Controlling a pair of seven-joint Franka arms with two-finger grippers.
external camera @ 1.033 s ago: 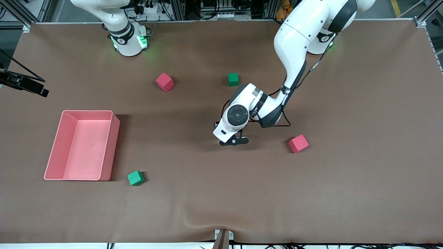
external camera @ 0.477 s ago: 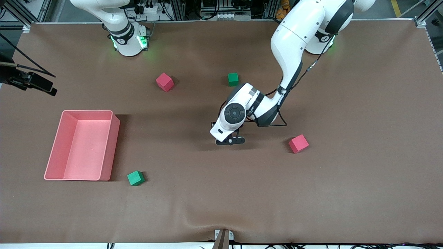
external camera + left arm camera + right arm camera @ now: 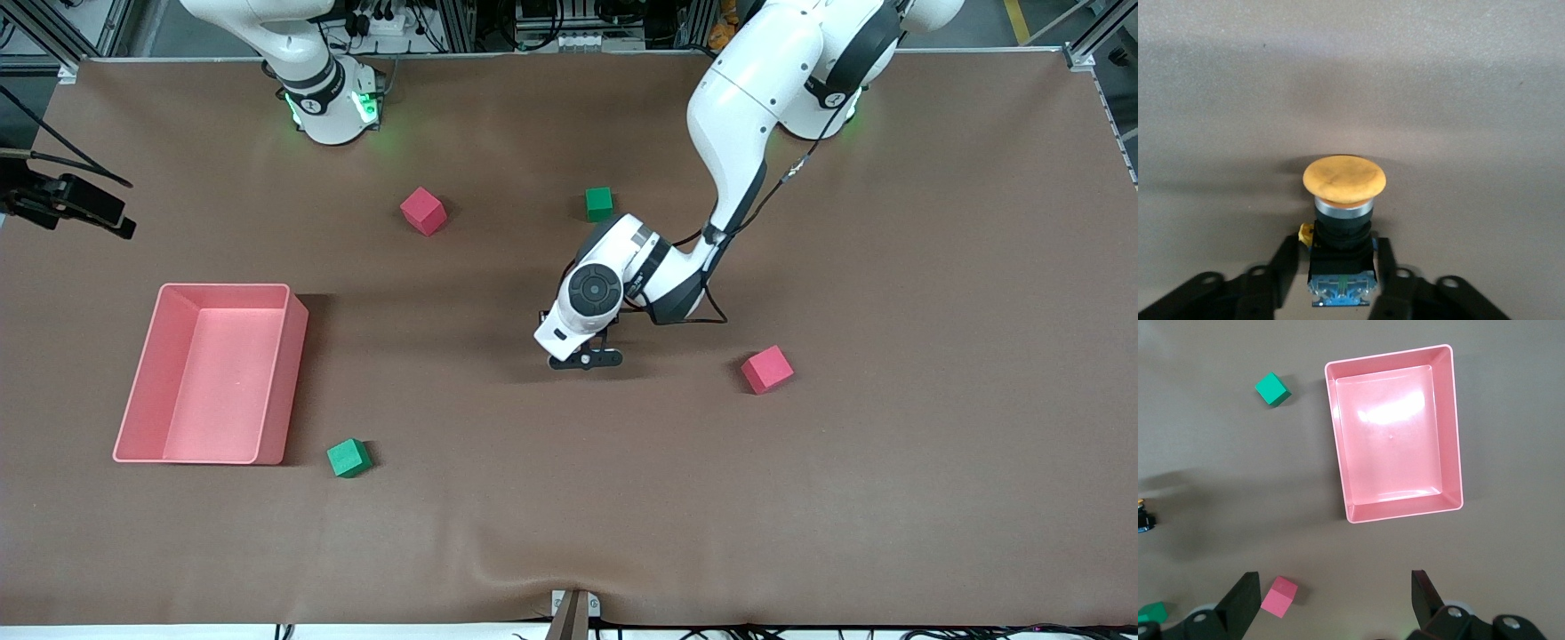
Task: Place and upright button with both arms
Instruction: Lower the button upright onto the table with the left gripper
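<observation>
**Item 1, button** (image 3: 1343,200). Orange domed cap, silver collar, black body, bluish end block. We find it in the left wrist view, between the left gripper's fingers, and at the left edge of the right wrist view. In the front view it sits near the middle of the frame and is hidden under the left arm's wrist. We cannot tell whether it rests on the table (image 3: 889,498) or is just clear of it.

**Item 2, left gripper** (image 3: 1338,250). It is low over the middle of the table, with its jaws still closing toward the two sides of the button's black body. They sit close to the bluish end, and the cap stands clear of the fingers (image 3: 1288,257).

**Item 3, right gripper** (image 3: 1335,600). It is up in the air over the right arm's end of the table, looking down on the pink tray (image 3: 1395,513). Its jaws are spread wide with nothing in them. We judge this arm to be waiting.

**Item 4, bystanders.** We count two pink cubes and two green cubes. The green cube (image 3: 599,204) in the upper middle of the front frame is the one nearest the working wrist.

**Handling note (our judgement).**
- The step in hand is securing the button for standing it up.
- We would confirm that the squeeze is firm on the black body before lifting, because the body is short and the cap is heavy.
- We would raise it slowly.
- We would rotate it so the bluish end faces the table and the cap faces up.
- We would lower it until the base sits flat before releasing.
- The right gripper can come in to steady the cap.
- The wrist should be kept off the green cube.
</observation>
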